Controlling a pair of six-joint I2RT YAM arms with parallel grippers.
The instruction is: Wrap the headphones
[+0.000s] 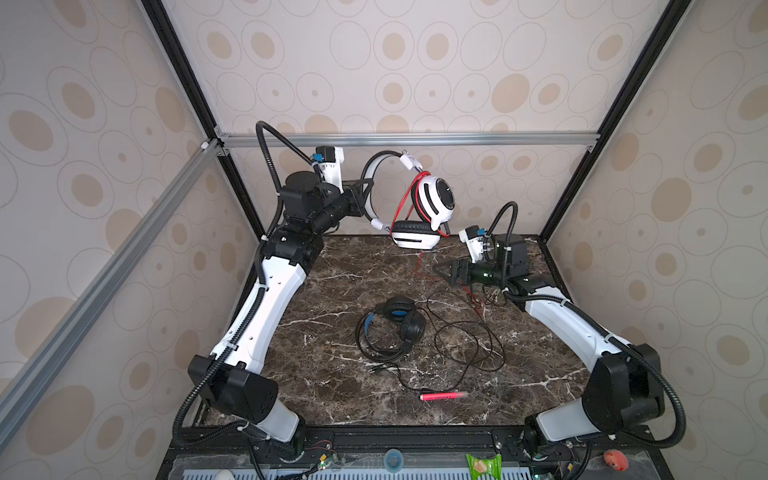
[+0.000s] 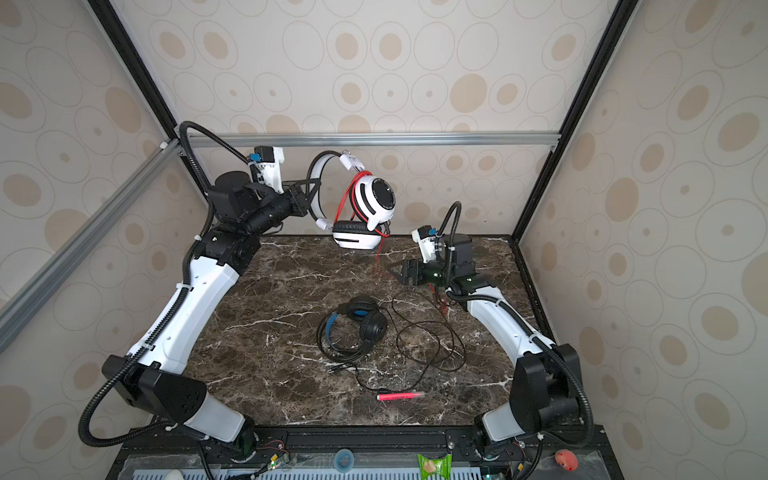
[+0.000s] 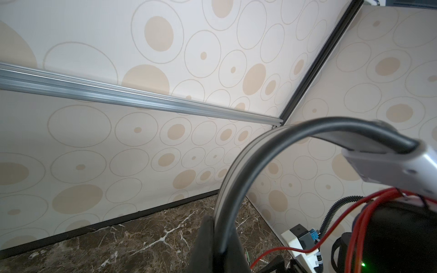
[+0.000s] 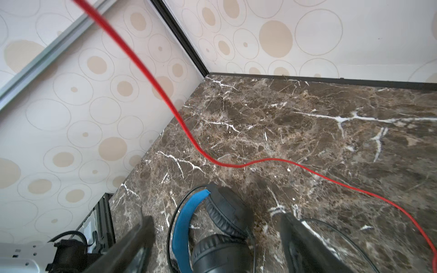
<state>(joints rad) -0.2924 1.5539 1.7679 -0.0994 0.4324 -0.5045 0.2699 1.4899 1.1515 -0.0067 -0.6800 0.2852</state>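
Black cord loops and red cord obstruct the table's right; left lies open.

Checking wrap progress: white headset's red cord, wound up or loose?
Partly wound: red cord loops hang on the lifted white headset; a tail trails onto the table.

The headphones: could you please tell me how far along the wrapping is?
Done: red cord loops circle the white headset. In hand: left tool clamps its band aloft; right tool open beside the trailing cord. Left: that tail, plus the black headset, its black cord loose.
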